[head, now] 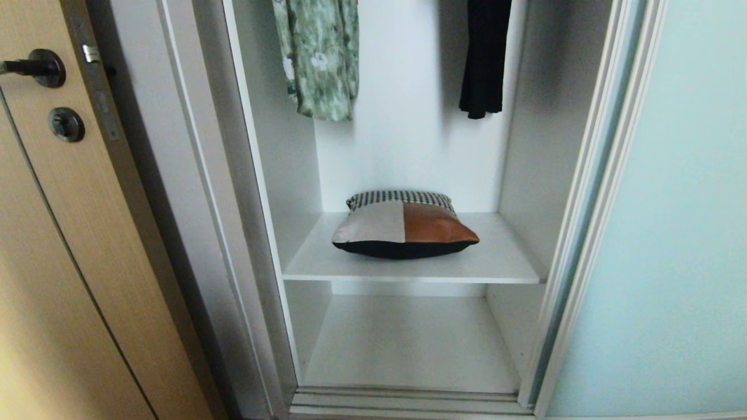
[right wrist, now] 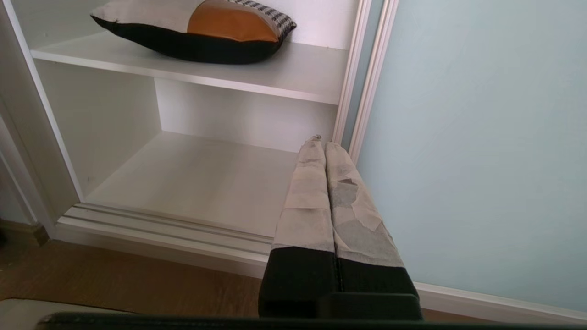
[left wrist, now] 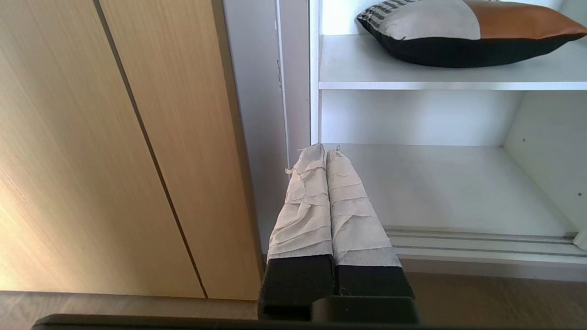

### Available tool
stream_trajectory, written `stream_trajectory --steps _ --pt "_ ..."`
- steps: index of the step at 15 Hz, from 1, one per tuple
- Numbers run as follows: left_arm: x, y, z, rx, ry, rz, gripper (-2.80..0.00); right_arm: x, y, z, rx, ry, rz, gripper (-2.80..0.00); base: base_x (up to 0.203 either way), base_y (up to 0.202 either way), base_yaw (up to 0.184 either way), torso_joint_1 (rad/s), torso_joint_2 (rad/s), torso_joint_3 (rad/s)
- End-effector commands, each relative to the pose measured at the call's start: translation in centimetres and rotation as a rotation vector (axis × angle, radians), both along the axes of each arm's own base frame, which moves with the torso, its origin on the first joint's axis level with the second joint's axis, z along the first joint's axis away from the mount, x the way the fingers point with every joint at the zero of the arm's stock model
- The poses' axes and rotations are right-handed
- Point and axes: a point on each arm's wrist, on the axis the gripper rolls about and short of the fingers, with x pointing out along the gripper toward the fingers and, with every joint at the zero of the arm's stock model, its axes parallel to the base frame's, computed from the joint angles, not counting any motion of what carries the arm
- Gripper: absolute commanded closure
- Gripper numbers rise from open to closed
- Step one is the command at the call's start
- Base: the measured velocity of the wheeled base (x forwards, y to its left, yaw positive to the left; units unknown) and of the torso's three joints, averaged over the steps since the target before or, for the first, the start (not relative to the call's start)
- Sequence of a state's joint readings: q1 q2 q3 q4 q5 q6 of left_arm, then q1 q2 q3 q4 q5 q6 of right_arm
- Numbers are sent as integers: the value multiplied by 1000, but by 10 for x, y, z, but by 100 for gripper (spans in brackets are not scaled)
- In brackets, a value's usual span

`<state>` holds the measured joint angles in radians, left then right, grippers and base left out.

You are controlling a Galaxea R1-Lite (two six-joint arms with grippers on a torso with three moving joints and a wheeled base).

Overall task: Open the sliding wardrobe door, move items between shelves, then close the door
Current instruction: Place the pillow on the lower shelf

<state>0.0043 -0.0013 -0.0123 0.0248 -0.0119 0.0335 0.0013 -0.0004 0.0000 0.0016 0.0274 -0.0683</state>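
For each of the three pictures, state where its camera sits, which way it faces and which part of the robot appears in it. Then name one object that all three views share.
Head view: high on the robot, looking forward and down into the open wardrobe; no robot part shows.
Left wrist view: behind the shut left gripper, low, facing the wardrobe's left side and the tan wooden door.
Right wrist view: behind the shut right gripper, low, facing the wardrobe's right side and the sliding wardrobe door.
Shared: the cushion on the upper shelf.
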Motion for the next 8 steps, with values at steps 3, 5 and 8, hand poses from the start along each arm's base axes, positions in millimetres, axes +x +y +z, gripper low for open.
stream_trajectory --steps 3,5,8 --pt "0 0 0 0 1 1 0 7 0 2 32 118 -5 0 0 0 0 0 0 0" --pt "0 0 0 0 1 2 0 8 0 11 45 113 -6 0 0 0 0 0 0 0" --pt "0 0 0 0 1 0 0 11 0 72 55 71 12 0 0 0 0 0 0 0"
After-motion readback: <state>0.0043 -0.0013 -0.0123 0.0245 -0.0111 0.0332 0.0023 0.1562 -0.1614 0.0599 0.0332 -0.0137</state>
